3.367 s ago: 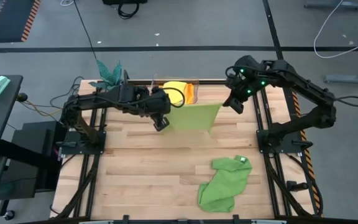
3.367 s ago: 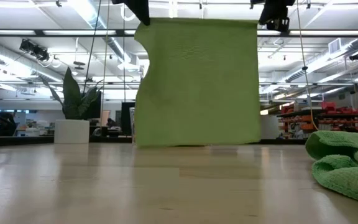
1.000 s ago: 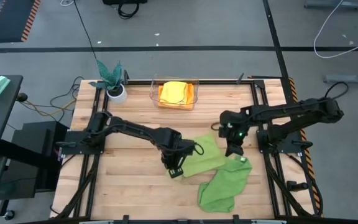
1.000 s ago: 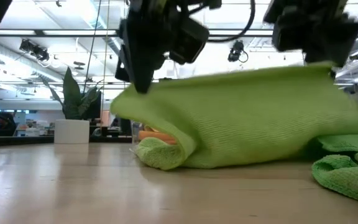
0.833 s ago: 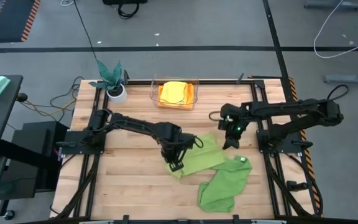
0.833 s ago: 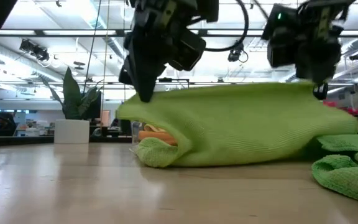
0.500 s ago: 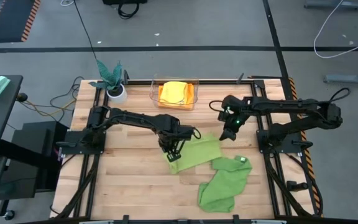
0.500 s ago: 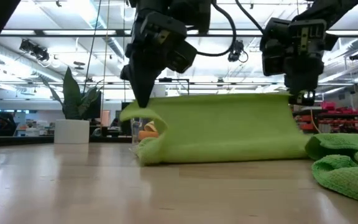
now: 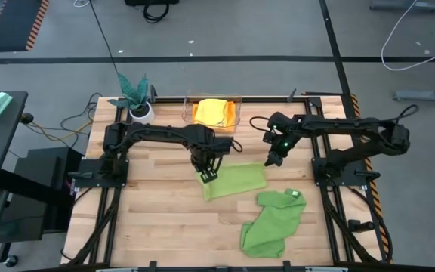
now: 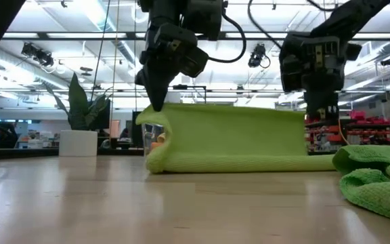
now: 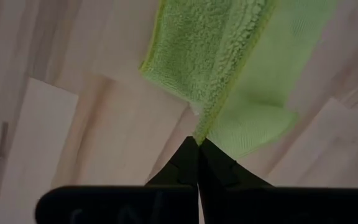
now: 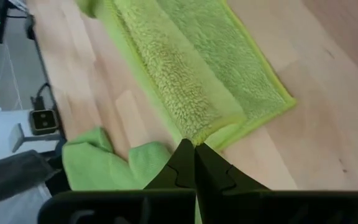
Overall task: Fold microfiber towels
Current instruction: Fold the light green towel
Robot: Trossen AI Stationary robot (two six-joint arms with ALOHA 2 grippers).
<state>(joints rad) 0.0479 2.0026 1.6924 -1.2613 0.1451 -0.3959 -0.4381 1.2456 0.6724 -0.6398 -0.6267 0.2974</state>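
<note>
Folding step: you are laying the upper edge of the lime green towel [image 9: 235, 181] over to double it, judging by the roll at its lower fold in the low view.
Plant [image 9: 134, 92]: upper left of the high view, well clear.
Left gripper [image 9: 207, 174]: centre-left of the frame, fingers pinched together on the towel's left corner; hold it level with its partner.
Bin [image 9: 215, 111]: upper centre, holding the yellow towel [image 9: 213, 108] and orange towel [image 9: 199, 113].
Right gripper [image 9: 270, 159]: centre-right, clamped on the right corner; keep the edge taut as you lower.
Mid-green towel [image 9: 272, 224]: lower right, crumpled beside your working towel; steer clear.
</note>
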